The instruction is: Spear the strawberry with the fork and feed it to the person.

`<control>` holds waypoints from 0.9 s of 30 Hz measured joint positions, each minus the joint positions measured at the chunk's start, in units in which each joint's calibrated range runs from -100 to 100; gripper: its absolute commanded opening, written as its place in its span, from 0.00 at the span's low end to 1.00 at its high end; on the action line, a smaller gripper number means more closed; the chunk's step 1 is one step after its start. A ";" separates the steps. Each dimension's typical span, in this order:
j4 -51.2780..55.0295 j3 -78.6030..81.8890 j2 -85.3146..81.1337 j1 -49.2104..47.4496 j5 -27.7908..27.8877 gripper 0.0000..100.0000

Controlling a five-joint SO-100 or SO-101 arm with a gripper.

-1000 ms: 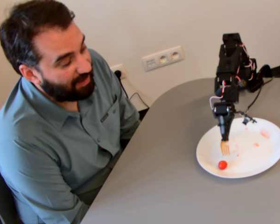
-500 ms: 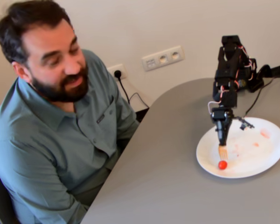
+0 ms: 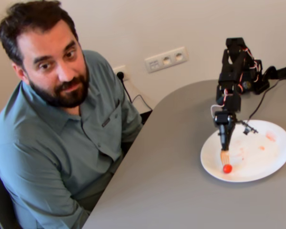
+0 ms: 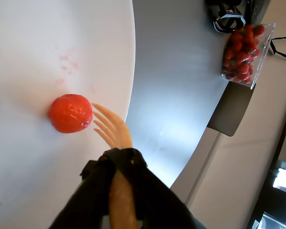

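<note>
A small red strawberry lies near the front-left rim of the white plate. The pale orange fork points down, its tines right at the strawberry's top. In the wrist view the tines touch the side of the strawberry on the plate; I cannot tell if they pierce it. My black gripper is shut on the fork's handle. The person, bearded and in a grey-green shirt, sits at the left and faces the camera.
The grey table has a curved edge beside the person. Wall sockets and a plugged cable are behind it. A clear box of strawberries shows near the table's edge in the wrist view. Pink juice smears mark the plate.
The fork has moved down and toward the strawberry until its tines reach it. The person has lifted his head from the plate toward the camera.
</note>
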 measured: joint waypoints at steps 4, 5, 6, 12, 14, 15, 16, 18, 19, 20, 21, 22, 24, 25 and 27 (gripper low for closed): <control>0.00 0.00 0.25 0.08 -0.68 0.02; 0.09 0.00 0.34 0.08 -1.04 0.02; 0.09 0.00 0.34 0.08 -1.04 0.02; 1.63 0.00 0.34 0.08 -1.25 0.02; 2.66 0.00 0.34 0.08 -1.25 0.02; 2.66 0.00 0.34 0.08 -1.25 0.02; 2.66 0.00 0.34 0.08 -1.25 0.02; 2.66 0.00 0.34 0.08 -1.25 0.02; 2.57 0.00 1.01 0.08 -1.25 0.02; 2.57 0.00 1.43 0.08 -1.25 0.02; 2.57 -0.18 2.44 0.34 -1.25 0.02; 1.72 -0.91 4.64 0.59 -1.51 0.02; 1.89 -1.45 5.39 1.09 -2.09 0.02; 1.89 -1.45 5.39 1.09 -2.19 0.02; 1.89 -1.45 5.65 1.09 -2.19 0.02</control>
